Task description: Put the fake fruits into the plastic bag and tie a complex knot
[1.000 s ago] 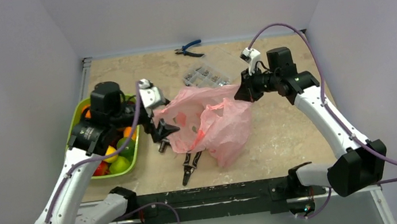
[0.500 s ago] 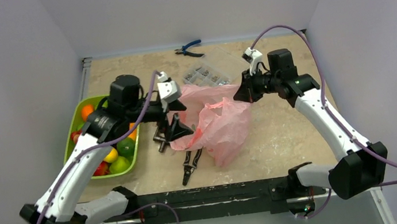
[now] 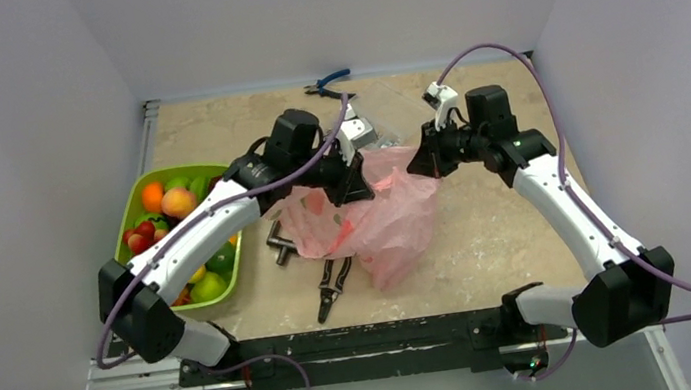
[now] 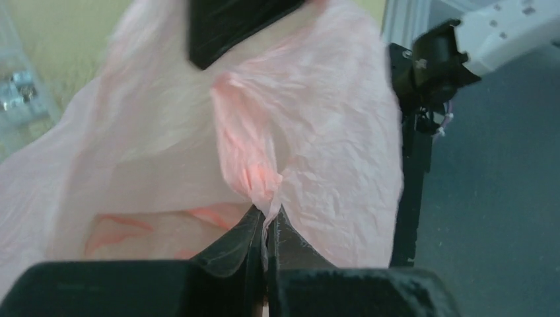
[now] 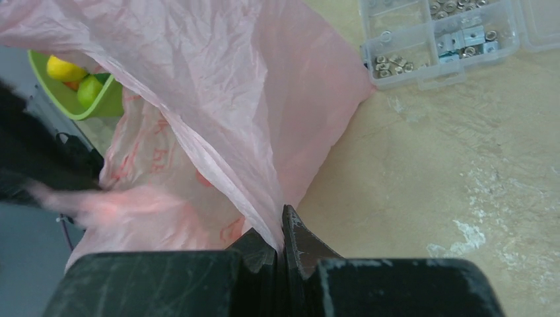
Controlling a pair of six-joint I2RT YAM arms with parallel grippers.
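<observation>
Unseen: plastic bag [image 3: 380,221] contents; left arm [image 3: 204,226] overlaps tray [image 3: 167,171].

I can't read any words or numbers here. The pink plastic bag [image 5: 198,99] has some red print [image 5: 230,231] on it, but it is crumpled and too blurry to make out.

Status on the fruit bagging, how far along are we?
Done: nothing yet; no fruit shows inside the plastic bag. In hand: the left gripper and right gripper are each shut on a fold of its film, on opposite sides. Left: the fake fruits in view all lie in the green tray, so loading remains, then tying; nothing is tied yet.
</observation>
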